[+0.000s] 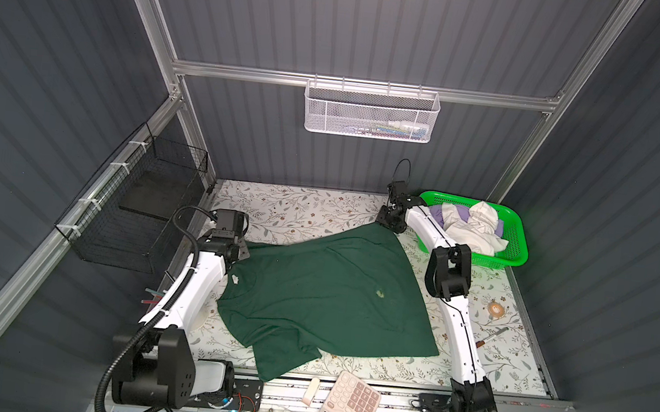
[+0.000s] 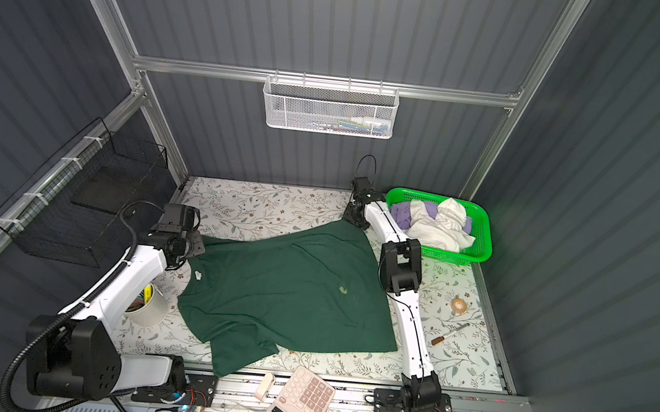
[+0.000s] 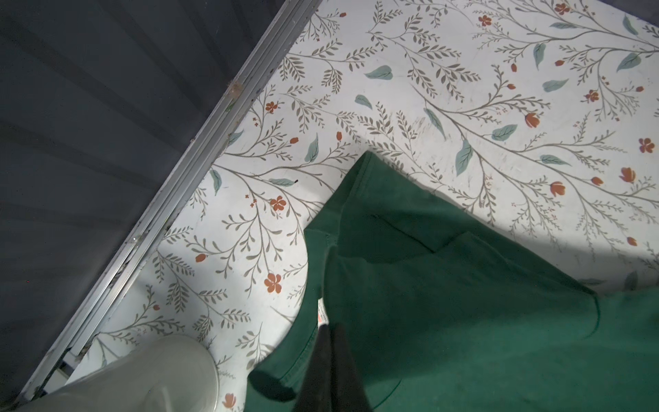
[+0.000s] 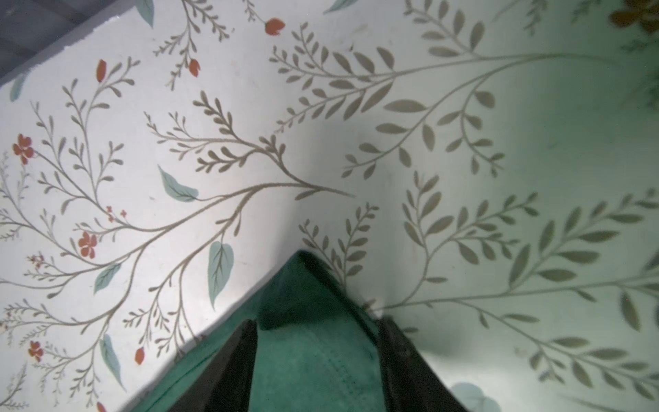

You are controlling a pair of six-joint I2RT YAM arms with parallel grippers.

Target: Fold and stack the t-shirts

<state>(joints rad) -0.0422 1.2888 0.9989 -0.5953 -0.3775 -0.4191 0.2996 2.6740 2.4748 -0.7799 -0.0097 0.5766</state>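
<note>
Floral-print tabletop (image 1: 298, 212) is holding the large dark green cloth t-shirt (image 1: 332, 291) spread out, with the left gripper (image 1: 245, 253) clamping its shoulder and the right gripper (image 4: 319, 323) straddling the far hem corner, jaws apart — right should be closing squarely before tensioning.

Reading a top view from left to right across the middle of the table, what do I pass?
black wire rack → white cup → dark green t-shirt → tape roll

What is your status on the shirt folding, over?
Left gripper shut on green shirt near its collar. Right gripper open, straddling far corner. Shirt spread out, unfolded. Calculator at front edge, clear of cloth.
</note>
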